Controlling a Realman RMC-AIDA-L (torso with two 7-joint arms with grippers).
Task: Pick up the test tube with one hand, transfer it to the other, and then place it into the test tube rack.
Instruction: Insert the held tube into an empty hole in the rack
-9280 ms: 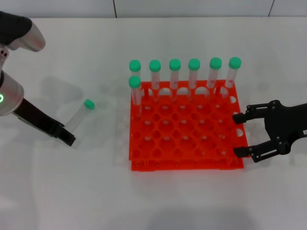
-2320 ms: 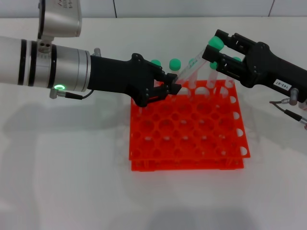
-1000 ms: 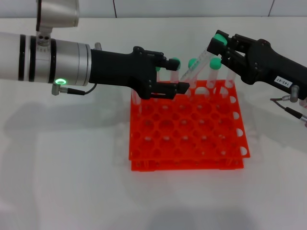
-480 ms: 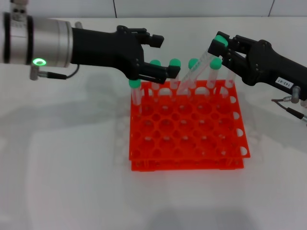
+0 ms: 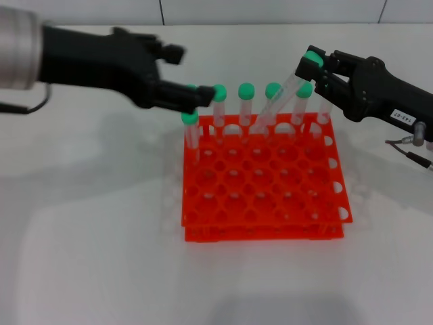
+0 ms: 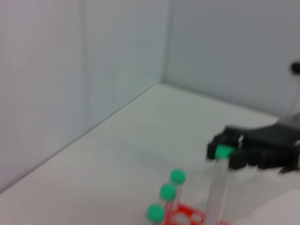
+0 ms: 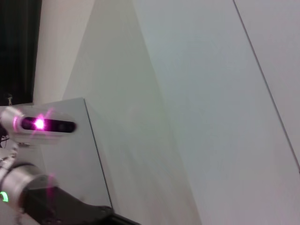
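I see my right gripper [image 5: 318, 71], upper right, clamping the test tube [image 5: 281, 98] slanted over the test tube rack [image 5: 264, 179]; seven capped tubes stand there. Left gripper [image 5: 177, 74], upper left, fingers spread, empty.

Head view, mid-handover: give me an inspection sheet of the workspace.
Surface: white table, bare around the rack.
Job's things: test tube tilted, cap end in the right gripper, lower end over the back row of the orange-red test tube rack.
Clutter: seven other green-capped tubes upright along the rack's back and left edge.
Grippers: left gripper open, empty, at the rack's back-left corner.
Cables: thin leads by the right arm.
Surroundings: pale walls.
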